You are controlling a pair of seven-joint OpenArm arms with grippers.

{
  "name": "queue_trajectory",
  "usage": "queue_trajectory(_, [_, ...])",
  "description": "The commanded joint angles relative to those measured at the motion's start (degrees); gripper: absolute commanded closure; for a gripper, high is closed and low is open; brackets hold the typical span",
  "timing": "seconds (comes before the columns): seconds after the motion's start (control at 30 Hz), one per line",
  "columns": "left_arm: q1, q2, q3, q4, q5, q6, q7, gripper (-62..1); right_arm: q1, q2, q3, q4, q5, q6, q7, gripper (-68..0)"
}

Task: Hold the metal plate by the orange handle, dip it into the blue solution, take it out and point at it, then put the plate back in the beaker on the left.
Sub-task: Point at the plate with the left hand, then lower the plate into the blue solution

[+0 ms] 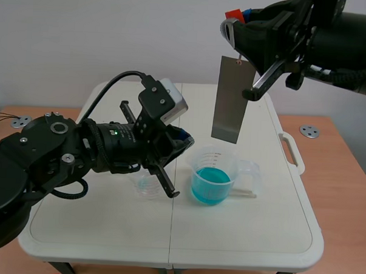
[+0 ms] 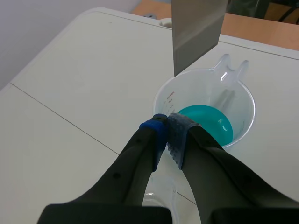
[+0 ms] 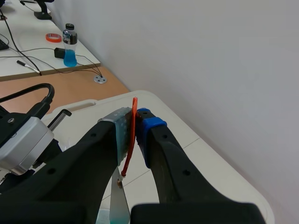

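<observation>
Your right gripper [image 3: 137,122] was raised high above the far side of the table [image 1: 106,231], its two fingers closed tight on the thin orange handle [image 3: 131,140], which ran down between the pads. The metal plate [image 1: 229,99] hung from that handle, upright and in the air, its lower edge just above the rim of the clear beaker [image 1: 201,159] that held the blue solution [image 1: 210,185], and clear of the liquid. Your left gripper [image 2: 167,126] had its fingers brought together with the pads touching and nothing between them. Its tips sat by the near rim of that beaker and were aimed toward the lower end of the plate, which hung just ahead of them without touching. The second clear beaker [image 1: 143,188] stood on the table under your left gripper, beside the one with the solution and partly hidden by the arm.
</observation>
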Motion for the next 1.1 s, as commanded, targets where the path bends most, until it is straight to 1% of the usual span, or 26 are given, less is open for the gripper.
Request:
queue_trajectory(0.0, [-0.81, 0.31, -0.11, 0.87, -0.04, 1.03, -0.83, -2.3, 0.68, 0.07, 0.09, 0.94, 0.83, -0.26, 1.07, -1.3])
queue_trajectory(0.27, [-0.79, -0.07, -0.17, 0.87, -0.02, 1.11, -1.01, -2.4, 0.68, 0.07, 0.09, 0.94, 0.83, -0.26, 1.05, -1.3])
queue_trajectory(0.3, [-0.76, -0.48, -0.17, 0.87, -0.07, 1.38, -1.03, -2.4, 0.68, 0.07, 0.09, 0.94, 0.83, -0.26, 1.05, -1.3])
queue_trajectory(0.43, [-0.17, -3.48, -0.94, 1.51, -1.95, 3.21, -1.11, -3.0, 0.7, 0.07, 0.09, 0.94, 0.83, -0.26, 1.07, -1.3])
queue_trajectory(0.5, [1.31, -5.97, -2.56, 3.43, -3.85, 3.96, -1.2, -3.0, 0.7, 0.07, 0.09, 0.94, 1.18, -0.26, 1.07, -1.3])
queue_trajectory(0.57, [3.43, -9.42, -4.96, 6.38, -6.27, 4.0, -1.25, -3.0, 0.7, 0.07, 0.09, 0.94, 1.62, -0.26, 1.07, -1.3])
queue_trajectory(0.73, [11.82, -20.72, -12.68, 15.63, -14.84, 4.02, -1.33, -3.0, 0.68, -0.07, 0.09, 0.94, 1.92, -0.26, 0.79, -1.3])
queue_trajectory(0.83, [19.04, -28.02, -18.84, 20.15, -20.2, 4.02, -1.68, -3.0, 0.68, -0.09, 0.09, 0.94, 1.92, -0.26, 0.79, -1.3])
queue_trajectory(0.9, [24.65, -32.3, -23.69, 22.16, -23.17, 4.04, -1.68, -3.0, 0.68, -0.09, 0.09, 0.94, 1.92, -0.26, 0.76, -1.3])
queue_trajectory(1.0, [33.9, -37.2, -31.54, 23.15, -26.75, 4.07, -1.68, -3.0, 0.68, -0.09, 0.02, 0.9, 1.9, -0.26, 0.61, -1.3])
queue_trajectory(1.07, [40.33, -39.12, -36.72, 22.95, -28.02, 4.55, -1.66, -3.0, 0.68, -0.31, -0.02, 0.72, 1.9, -0.26, 0.61, -1.3])
